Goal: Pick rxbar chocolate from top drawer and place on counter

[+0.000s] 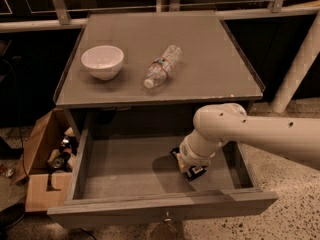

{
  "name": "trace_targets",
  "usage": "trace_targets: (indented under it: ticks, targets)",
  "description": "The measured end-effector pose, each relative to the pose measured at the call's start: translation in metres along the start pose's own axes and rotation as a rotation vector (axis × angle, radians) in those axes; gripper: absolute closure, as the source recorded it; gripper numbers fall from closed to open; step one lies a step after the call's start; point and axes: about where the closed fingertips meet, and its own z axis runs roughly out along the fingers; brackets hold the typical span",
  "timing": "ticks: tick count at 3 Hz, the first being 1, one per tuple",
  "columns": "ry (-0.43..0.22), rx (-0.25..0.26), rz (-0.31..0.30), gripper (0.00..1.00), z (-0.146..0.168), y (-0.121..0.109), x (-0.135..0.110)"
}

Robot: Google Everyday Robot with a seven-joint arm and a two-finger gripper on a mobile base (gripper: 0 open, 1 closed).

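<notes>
Down inside the open drawer [125, 166], toward its right side, the pincer [191, 167] sits low over the drawer floor at the end of the pale arm [260, 134]. A small dark bar [198, 172] with pale print pokes out right beneath it, touching or nearly so. The pincer is shut, but whether it is clamped on the bar cannot be told, since the wrist covers that spot. By my reading, the drawer is out and the reach into it is made, but the bar has not left the drawer, so the lift and the carry are yet to come. Above and behind the pincer lies the table [215, 74], where the bar must end up. Up there a white bowl [102, 61] stands far to the pincer's upper left, and a clear bottle [162, 66] lies on its side nearer, with bare room to the right of it.
</notes>
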Motion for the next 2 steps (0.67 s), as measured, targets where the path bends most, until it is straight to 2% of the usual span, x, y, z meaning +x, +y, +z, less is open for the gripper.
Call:
trace_targets:
  ticks: [2]
  targets:
    - [0.005, -0.014, 0.003, 1.00, -0.0105, 0.0035, -0.0009]
